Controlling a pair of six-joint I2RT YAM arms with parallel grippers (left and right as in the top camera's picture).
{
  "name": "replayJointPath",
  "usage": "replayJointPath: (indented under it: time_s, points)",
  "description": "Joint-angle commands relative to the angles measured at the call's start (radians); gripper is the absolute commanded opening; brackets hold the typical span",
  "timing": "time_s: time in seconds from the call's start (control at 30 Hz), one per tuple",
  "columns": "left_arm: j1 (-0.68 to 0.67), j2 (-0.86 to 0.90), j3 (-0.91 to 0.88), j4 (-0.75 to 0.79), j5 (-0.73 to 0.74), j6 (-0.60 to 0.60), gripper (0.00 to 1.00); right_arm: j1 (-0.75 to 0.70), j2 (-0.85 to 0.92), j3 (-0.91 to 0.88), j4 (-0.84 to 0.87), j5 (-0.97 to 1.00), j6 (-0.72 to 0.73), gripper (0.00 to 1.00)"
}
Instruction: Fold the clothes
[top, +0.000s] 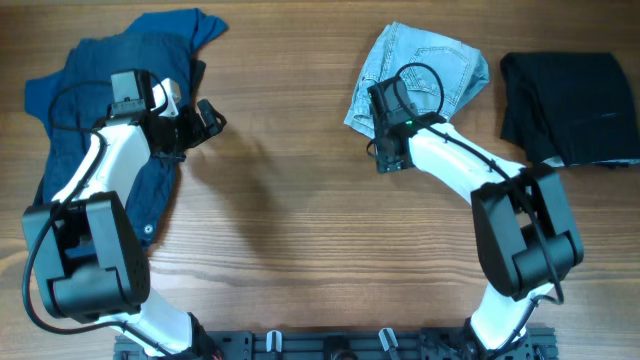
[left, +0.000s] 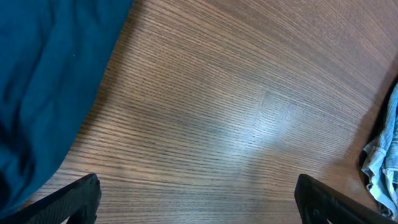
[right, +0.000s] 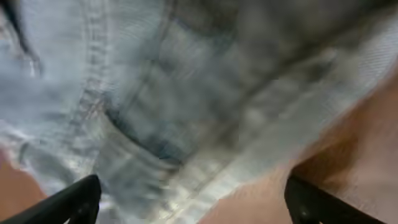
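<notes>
Table (top: 300, 250): wood, grain running side to side | black rail (top: 330, 345): 6 o'clock edge, small metal clips along it.

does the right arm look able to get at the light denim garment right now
Probably yes: the right gripper hovers directly over the light denim garment, jaws open, with nothing between them and the cloth.

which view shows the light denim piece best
Overhead: the light denim piece shows almost whole, crumpled. The right wrist view gives only a blurred close-up; the left wrist view catches a sliver at the frame's right edge.
</notes>
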Motion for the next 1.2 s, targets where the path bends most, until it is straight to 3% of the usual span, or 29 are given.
replayJointPath:
  time_s: [0.0,0.23,0.33,0.37,0.47,0.5,0.53,0.67,0.7,0.77,0.87,1.03,1.17]
  points:
    - [0.005,-0.014,-0.006,0.001,-0.027,-0.005,1.00,0.002,0.072,-0.014,0.021,0.039,0.014,0.95]
    - [0.005,-0.014,-0.006,0.002,-0.035,-0.005,1.00,-0.020,0.173,-0.014,0.166,0.159,0.014,0.98]
    - [0.005,-0.014,-0.006,0.003,-0.052,-0.005,1.00,-0.049,0.250,-0.014,0.253,0.143,0.013,0.73]
    - [0.005,-0.014,-0.006,0.003,-0.062,-0.005,1.00,-0.055,0.261,-0.014,0.265,0.135,0.011,0.55]
    - [0.005,-0.014,-0.006,0.010,-0.085,-0.005,1.00,-0.079,0.264,-0.014,0.274,0.093,-0.035,0.17]
    - [0.005,-0.014,-0.006,0.014,-0.086,-0.005,1.00,-0.086,0.263,-0.014,0.292,0.081,-0.093,0.08]
    - [0.005,-0.014,-0.006,0.023,-0.087,-0.005,1.00,-0.093,0.263,-0.014,0.315,0.061,-0.159,0.04]
    - [0.005,-0.014,-0.006,0.032,-0.087,-0.005,1.00,-0.147,0.224,-0.012,0.462,-0.204,-0.668,0.04]
    - [0.005,-0.014,-0.006,0.031,-0.087,-0.005,1.00,-0.161,0.206,-0.011,0.459,-0.266,-0.734,0.04]
    - [0.005,-0.014,-0.006,0.029,-0.087,-0.005,1.00,-0.204,0.149,-0.011,0.374,-0.399,-0.830,0.04]
    - [0.005,-0.014,-0.006,0.029,-0.087,-0.005,1.00,-0.279,0.042,-0.011,0.114,-0.523,-1.040,0.04]
    - [0.004,-0.014,-0.006,0.029,-0.086,-0.005,1.00,-0.315,-0.003,-0.013,-0.116,-0.517,-1.195,0.04]
    - [0.004,-0.014,-0.006,0.025,-0.086,-0.005,1.00,-0.315,-0.003,-0.015,-0.121,-0.516,-1.209,0.04]
